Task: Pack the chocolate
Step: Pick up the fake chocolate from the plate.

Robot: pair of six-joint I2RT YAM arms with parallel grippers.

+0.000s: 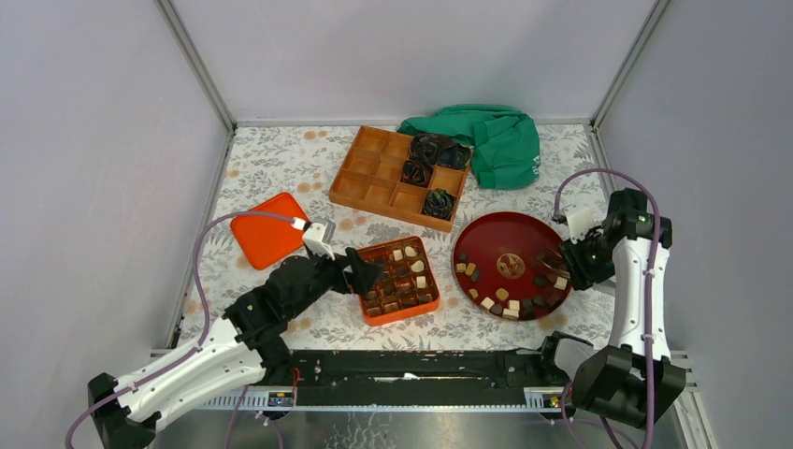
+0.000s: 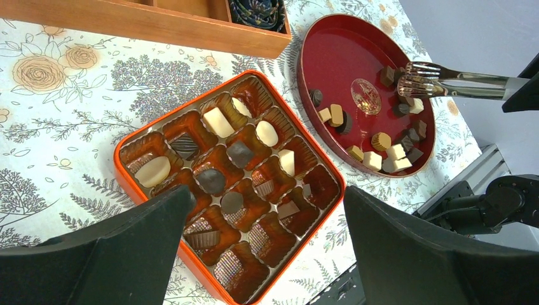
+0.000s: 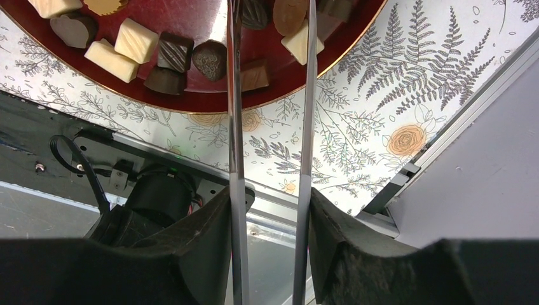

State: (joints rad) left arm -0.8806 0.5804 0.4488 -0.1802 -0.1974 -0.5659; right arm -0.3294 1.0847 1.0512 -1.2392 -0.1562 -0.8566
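Observation:
Several loose chocolate pieces (image 1: 510, 304), dark, tan and cream, lie along the near rim of the round red plate (image 1: 505, 238). Other chocolate pieces (image 2: 219, 122) sit in cups of the orange box (image 1: 404, 318). My right gripper (image 3: 270, 210) is shut on metal tongs (image 2: 457, 84). The tongs' forked tips hover slightly apart over dark pieces at the plate's right side. Whether they hold a piece does not show. My left gripper (image 2: 267, 254) stands open above the box's left edge with nothing between its fingers.
A wooden compartment tray (image 1: 374, 178) with black rosette bundles stands at the back. A green cloth (image 1: 500, 140) lies beside it on the right. The orange lid (image 1: 269, 229) lies left of the box. The table's metal rail (image 1: 421, 369) runs along the near edge.

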